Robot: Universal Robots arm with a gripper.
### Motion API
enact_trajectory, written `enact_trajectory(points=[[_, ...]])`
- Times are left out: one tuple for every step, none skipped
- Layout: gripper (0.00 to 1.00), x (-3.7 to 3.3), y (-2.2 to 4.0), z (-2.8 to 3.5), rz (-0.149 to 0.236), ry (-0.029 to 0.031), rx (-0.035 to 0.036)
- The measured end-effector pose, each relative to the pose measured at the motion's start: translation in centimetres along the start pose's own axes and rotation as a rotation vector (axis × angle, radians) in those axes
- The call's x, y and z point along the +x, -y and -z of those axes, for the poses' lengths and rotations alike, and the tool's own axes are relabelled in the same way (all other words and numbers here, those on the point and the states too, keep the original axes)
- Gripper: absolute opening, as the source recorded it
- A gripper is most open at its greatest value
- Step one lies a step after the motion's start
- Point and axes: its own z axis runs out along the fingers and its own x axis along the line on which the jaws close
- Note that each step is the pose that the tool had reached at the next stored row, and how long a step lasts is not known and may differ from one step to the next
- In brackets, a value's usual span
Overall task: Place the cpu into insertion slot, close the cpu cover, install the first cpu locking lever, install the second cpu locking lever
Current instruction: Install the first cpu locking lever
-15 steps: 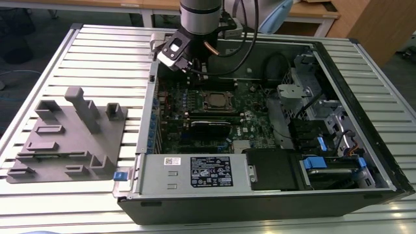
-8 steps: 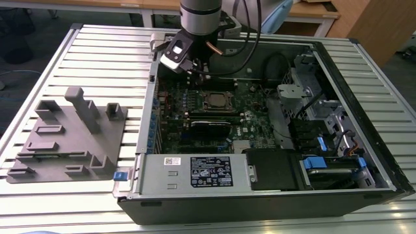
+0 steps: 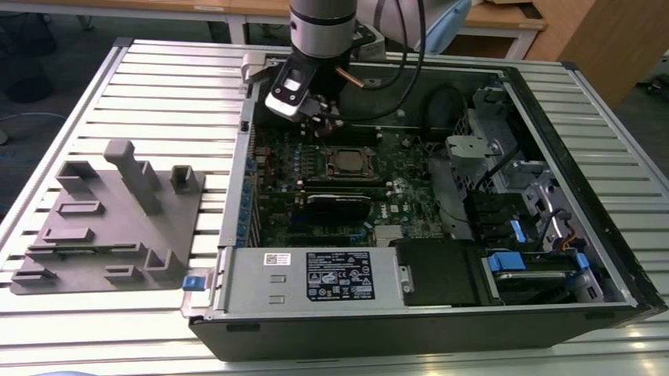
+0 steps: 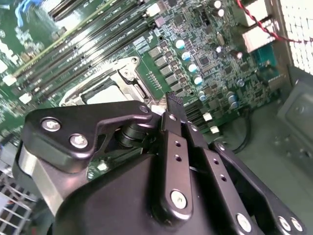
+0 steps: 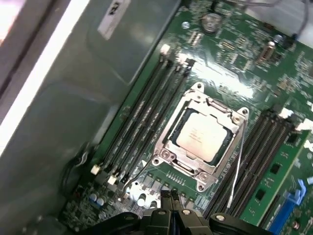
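Near the end effector (image 5: pixel 171 197) lies the cpu (image 5: pixel 201 134).

1. A slatted metal desk (image 3: pixel 125 86) carried everything in the exterior view.
2. A grey moulded fixture (image 3: pixel 105 227) with upright posts and shallow pockets lay on the desk, toward the exterior view's left, just beside the case.
3. An open black computer case (image 3: pixel 418 338) lay on its side, interior facing up.
4. A green circuit board (image 3: pixel 413 168) covered much of its floor.
5. A silver power supply (image 3: pixel 303 278) with a black label sat along the case edge nearest the camera, and a blue tab (image 3: pixel 191 282) stuck out by its corner.
6. A blue-handled drive bay (image 3: pixel 522 262) sat toward the exterior view's right.
7. Long black memory slots (image 5: pixel 146 112) ran in parallel rows in the first wrist view.
8. Silver-topped capacitors (image 4: pixel 192 67) stood in a row in the second wrist view.
9. Wooden furniture (image 3: pixel 612 39) stood behind the desk.
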Motion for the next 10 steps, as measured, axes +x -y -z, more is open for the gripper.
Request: enact_trajectory(points=[[0.11,0.00,0.00,-0.02,0.018,-0.0007,0.0007],[0.11,0.00,0.00,-0.05,0.037,-0.0014,0.0014],[0.11,0.00,0.00,-0.07,0.055,-0.0020,0.0021],[0.11,0.00,0.00,-0.09,0.073,-0.0027,0.0026],[0.11,0.00,0.00,-0.12,0.091,-0.0033,0.0033],[0.11,0.00,0.00,-0.14,0.109,-0.0040,0.0040],[0.11,-0.01,0.00,-0.17,0.127,-0.0047,0.0046],[0.11,-0.01,0.01,-0.19,0.145,-0.0053,0.0053],[0.11,-0.01,0.01,-0.21,0.164,-0.0061,0.0060],[0.11,-0.01,0.01,-0.23,0.182,-0.0067,0.0067]])
